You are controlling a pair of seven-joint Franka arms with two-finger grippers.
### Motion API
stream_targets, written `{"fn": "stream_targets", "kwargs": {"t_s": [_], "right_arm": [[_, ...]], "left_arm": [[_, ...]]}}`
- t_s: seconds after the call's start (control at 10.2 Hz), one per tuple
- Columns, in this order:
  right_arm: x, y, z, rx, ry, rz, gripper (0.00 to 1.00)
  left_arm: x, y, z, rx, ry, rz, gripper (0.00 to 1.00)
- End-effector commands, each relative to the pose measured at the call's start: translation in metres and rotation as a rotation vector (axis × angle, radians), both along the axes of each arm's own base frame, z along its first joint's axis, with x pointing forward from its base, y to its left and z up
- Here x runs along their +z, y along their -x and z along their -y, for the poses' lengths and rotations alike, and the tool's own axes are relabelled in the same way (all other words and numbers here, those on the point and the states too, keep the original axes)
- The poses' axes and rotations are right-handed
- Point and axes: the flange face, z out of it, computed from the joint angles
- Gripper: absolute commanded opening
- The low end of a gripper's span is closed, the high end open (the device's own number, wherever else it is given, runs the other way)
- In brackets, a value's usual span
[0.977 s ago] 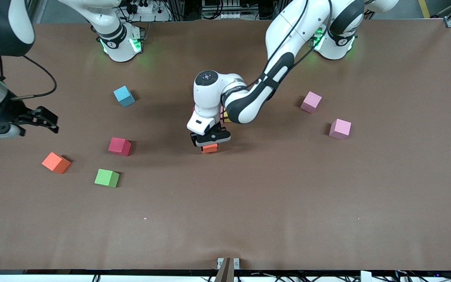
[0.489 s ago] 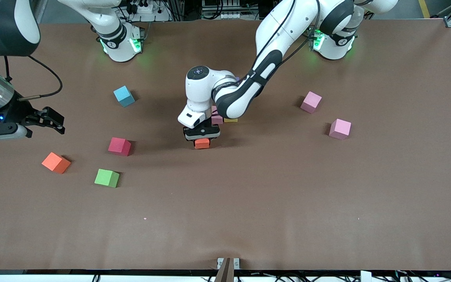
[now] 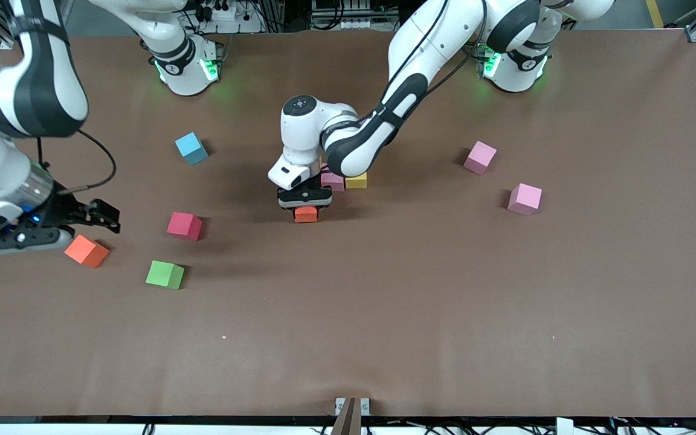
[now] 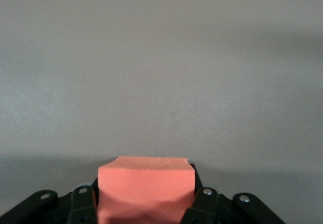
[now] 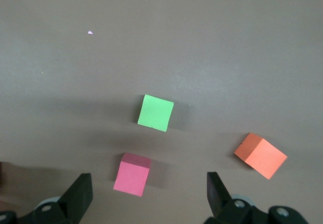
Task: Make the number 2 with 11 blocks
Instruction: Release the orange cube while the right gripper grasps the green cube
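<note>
While the right gripper point(image 3: 103, 215) hangs with fingers spread wide and empty over the loose orange block point(image 3: 86, 251), near the red block point(image 3: 184, 226) and green block point(image 3: 165, 274) toward the right arm's end of the table point(image 3: 384, 314), the left gripper point(image 3: 306, 207) is clamped on a second orange block point(image 3: 306, 214) low at mid-table. This looks like a placing step: the started number 2, with a pink block point(image 3: 331, 180) and a yellow block point(image 3: 356, 180) showing, lies just beside it. Next, that block needs squaring against its neighbours before release.
</note>
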Motion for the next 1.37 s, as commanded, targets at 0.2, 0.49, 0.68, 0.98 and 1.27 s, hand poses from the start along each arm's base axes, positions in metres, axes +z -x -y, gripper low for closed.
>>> {"fn": "stream_targets", "kwargs": {"t_s": [0.2, 0.49, 0.68, 0.98, 1.27], "right_arm": [[-0.076, -0.027, 0.004, 0.113, -0.043, -0.027, 1.00], [-0.141, -0.046, -0.005, 0.067, -0.098, -0.021, 1.00], [-0.150, -0.061, -0.010, 0.047, -0.083, -0.008, 1.00], [-0.164, -0.083, -0.006, -0.005, -0.012, 0.004, 1.00], [-0.196, -0.082, -0.006, -0.079, 0.046, -0.034, 1.00]], "left_arm": [[-0.003, 0.000, 0.000, -0.027, -0.024, 0.025, 0.29], [-0.008, 0.007, -0.001, -0.032, -0.038, 0.011, 0.29], [-0.013, 0.011, -0.002, -0.034, -0.053, 0.001, 0.29], [-0.014, 0.018, -0.002, -0.038, -0.060, -0.008, 0.29], [-0.016, 0.023, -0.003, -0.043, -0.068, -0.013, 0.29]]}}
